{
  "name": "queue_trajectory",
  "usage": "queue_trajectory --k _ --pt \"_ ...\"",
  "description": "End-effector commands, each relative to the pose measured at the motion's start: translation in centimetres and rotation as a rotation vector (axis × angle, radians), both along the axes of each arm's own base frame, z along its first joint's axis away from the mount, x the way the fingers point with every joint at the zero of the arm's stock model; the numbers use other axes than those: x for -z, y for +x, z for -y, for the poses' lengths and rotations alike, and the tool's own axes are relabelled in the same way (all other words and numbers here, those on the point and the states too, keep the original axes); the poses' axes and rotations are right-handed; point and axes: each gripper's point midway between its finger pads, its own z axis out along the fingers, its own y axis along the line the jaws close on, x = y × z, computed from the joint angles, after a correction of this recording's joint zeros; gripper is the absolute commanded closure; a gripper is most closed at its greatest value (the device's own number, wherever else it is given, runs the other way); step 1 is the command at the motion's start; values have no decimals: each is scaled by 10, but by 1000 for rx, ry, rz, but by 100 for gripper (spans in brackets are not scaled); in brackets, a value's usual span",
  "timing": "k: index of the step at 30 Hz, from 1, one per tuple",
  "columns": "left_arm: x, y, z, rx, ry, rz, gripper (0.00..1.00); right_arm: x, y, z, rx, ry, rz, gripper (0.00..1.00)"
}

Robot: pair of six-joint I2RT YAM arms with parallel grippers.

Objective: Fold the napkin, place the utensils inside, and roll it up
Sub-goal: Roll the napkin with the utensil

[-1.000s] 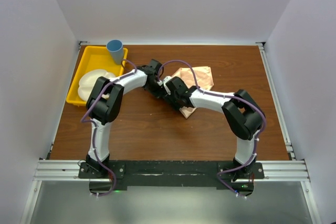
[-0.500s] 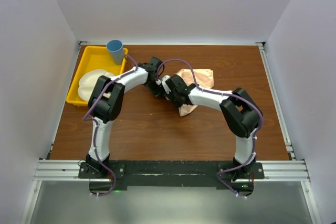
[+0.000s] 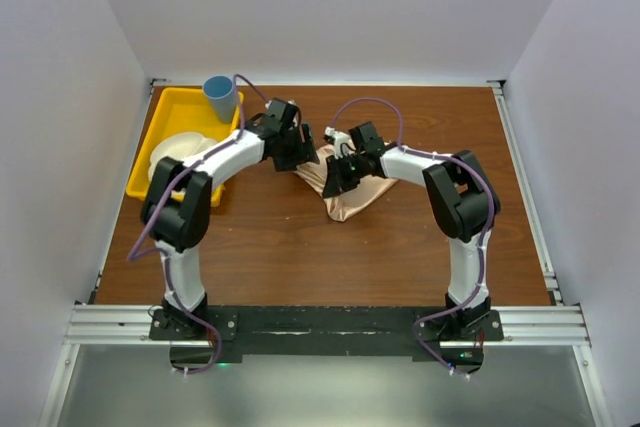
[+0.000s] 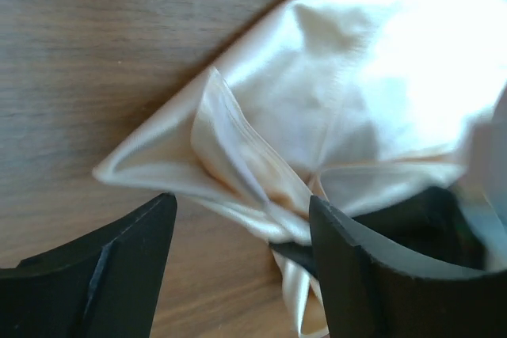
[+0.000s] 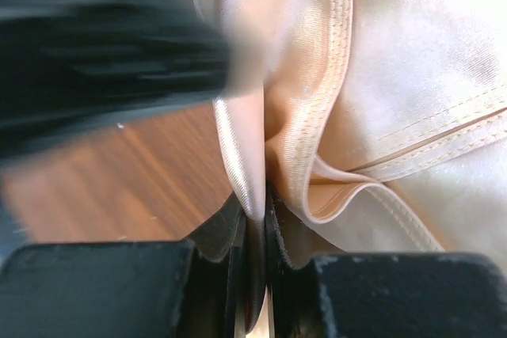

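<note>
Centre of the counter, overhead view: the napkin lies bunched in an uneven heap rather than spread flat, and both arms reach inward to meet over its left edge.

Right claw: clenched on a raised fold of the napkin. Its wrist view shows the two fingers pressed together on a thin layer of cloth, with the stitched hem rising away in pleats just beside them.

Left claw: released. Its wrist view shows the fingers spread wide to either side of a pointed ridge of cloth near a corner. Whether the pads touch the cloth cannot be told.

Judged purpose: one claw anchors or lifts an edge while the other lines up on a corner, so that the heap can be drawn out flat. The folding step appears barely begun.

Only the overhead view gives the layout. A yellow tray sits at far left and holds a white plate, with a blue cup at its far corner. All three are well apart from the napkin.

Only the wrist views give the grips, which the arms hide from above. The dark blur at upper left of the right wrist view is probably the other arm.

No fork shows in any view; it may be hidden under cloth or arms.
</note>
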Motion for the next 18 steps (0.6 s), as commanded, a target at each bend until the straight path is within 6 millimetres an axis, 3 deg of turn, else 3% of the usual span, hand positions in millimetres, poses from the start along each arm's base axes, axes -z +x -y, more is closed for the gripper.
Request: queue_trajectory --k 1,4,5,6,7,9,11,16,18 --pt "-74 -1 -5 68 -55 273 30 45 -56 9 23 53 -367 100" --pt "-74 -19 10 120 -200 311 54 54 -59 10 35 85 -441 100" --pt "-70 -23 17 112 -262 290 67 56 -59 11 39 87 -457 100" --pt "-80 -25 33 170 -365 321 73 60 -58 14 55 85 -471 100" --pt "-60 -33 37 179 -384 270 78 63 -57 16 95 91 -504 100" --pt "-61 -37 49 198 -452 273 93 66 -52 23 149 134 -524 100" --pt "-50 -41 50 192 -462 259 100 65 -49 27 168 135 -527 100" --pt "-35 -44 54 189 -506 255 100 70 -48 30 164 108 -533 100" --pt "-37 -43 56 178 -539 271 100 71 -49 29 166 106 -534 100"
